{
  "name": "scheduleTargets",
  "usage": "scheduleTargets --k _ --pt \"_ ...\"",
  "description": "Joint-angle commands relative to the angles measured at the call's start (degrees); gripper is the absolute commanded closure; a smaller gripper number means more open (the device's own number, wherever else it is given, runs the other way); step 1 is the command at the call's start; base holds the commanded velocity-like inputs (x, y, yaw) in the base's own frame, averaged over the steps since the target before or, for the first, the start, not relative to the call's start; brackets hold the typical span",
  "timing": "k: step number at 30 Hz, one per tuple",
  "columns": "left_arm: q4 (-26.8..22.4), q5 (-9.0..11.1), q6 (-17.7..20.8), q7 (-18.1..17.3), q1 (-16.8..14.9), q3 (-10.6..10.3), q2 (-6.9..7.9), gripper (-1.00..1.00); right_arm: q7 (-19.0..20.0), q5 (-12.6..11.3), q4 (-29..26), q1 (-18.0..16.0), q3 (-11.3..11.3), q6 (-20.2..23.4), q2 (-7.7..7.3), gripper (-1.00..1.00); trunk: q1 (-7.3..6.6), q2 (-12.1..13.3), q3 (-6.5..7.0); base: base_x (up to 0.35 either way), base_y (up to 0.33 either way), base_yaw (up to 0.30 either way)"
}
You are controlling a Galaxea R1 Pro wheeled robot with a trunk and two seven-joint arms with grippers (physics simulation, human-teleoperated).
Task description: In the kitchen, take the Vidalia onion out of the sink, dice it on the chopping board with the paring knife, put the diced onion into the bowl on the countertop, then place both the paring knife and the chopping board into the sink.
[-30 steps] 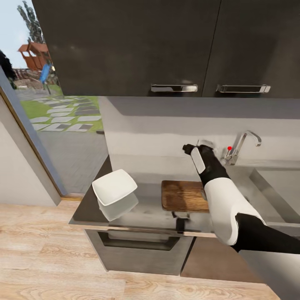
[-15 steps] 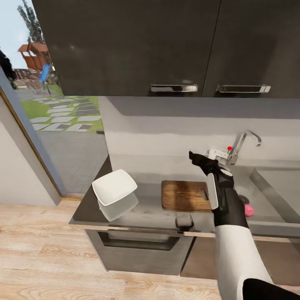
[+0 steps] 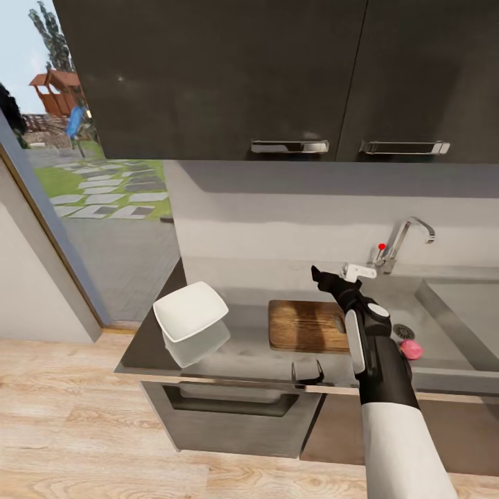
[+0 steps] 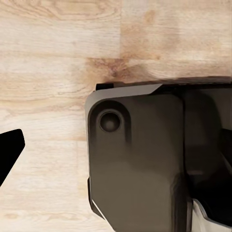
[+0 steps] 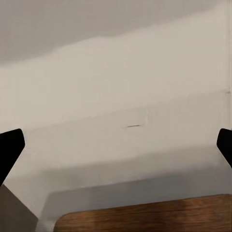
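Note:
The Vidalia onion (image 3: 411, 350), a small pink ball, lies in the grey sink (image 3: 450, 312) beside the round drain (image 3: 403, 331). A brown chopping board (image 3: 301, 324) rests on the glossy dark countertop (image 3: 242, 353), and its far edge (image 5: 145, 217) is visible in the right wrist view. The white square bowl (image 3: 190, 310) stands left of the board. My right gripper (image 3: 324, 278) (image 5: 116, 145) hovers open and empty above the board's far right corner, facing the wall. The paring knife is hidden behind my right forearm. My left gripper's one visible fingertip (image 4: 9, 154) hangs over the wooden floor.
The chrome tap (image 3: 405, 235) with its red-knobbed lever (image 3: 362, 270) stands just right of my right gripper. Dark wall cabinets (image 3: 277, 76) hang overhead. A dark mirror image of the gripper (image 3: 307, 374) lies on the countertop's front edge. My base (image 4: 145, 164) is in the left wrist view.
My right forearm has swung from the sink side to come straight up from below, uncovering the onion and drain. The gripper has dropped a little toward the board.

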Motion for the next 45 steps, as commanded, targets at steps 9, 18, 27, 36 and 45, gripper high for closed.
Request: scheduleTargets --k 9,18,27,36,45 --pt "-0.24 0.08 -0.32 -0.02 0.01 -0.08 -0.11 -1.0 0.44 0.06 -0.36 0.17 -0.19 -0.43 0.08 -1.0 0.03 -0.11 -0.11 -0.122 0.0 0.0" --pt "-0.24 0.11 -0.33 -0.02 0.01 -0.16 -0.12 -1.0 0.45 0.07 0.15 0.23 -0.15 -2.76 0.13 -1.0 0.03 -0.11 -0.11 -0.332 0.0 0.0" --pt "-0.21 0.11 -0.33 -0.02 0.01 -0.17 -0.12 -1.0 0.45 0.07 0.49 0.28 -0.15 -2.81 0.17 -1.0 0.03 -0.11 -0.11 -0.343 0.0 0.0" --pt "-0.16 0.1 -0.33 -0.02 0.01 -0.17 -0.12 -1.0 0.45 0.07 1.48 0.37 -0.15 -3.36 0.17 -1.0 0.03 -0.11 -0.11 -0.344 0.0 0.0" --pt "-0.16 0.01 -0.33 -0.02 0.01 -0.17 -0.12 -1.0 0.45 0.07 1.77 0.36 -0.13 -4.18 0.24 -1.0 0.03 -0.11 -0.11 -0.34 -0.064 0.0"
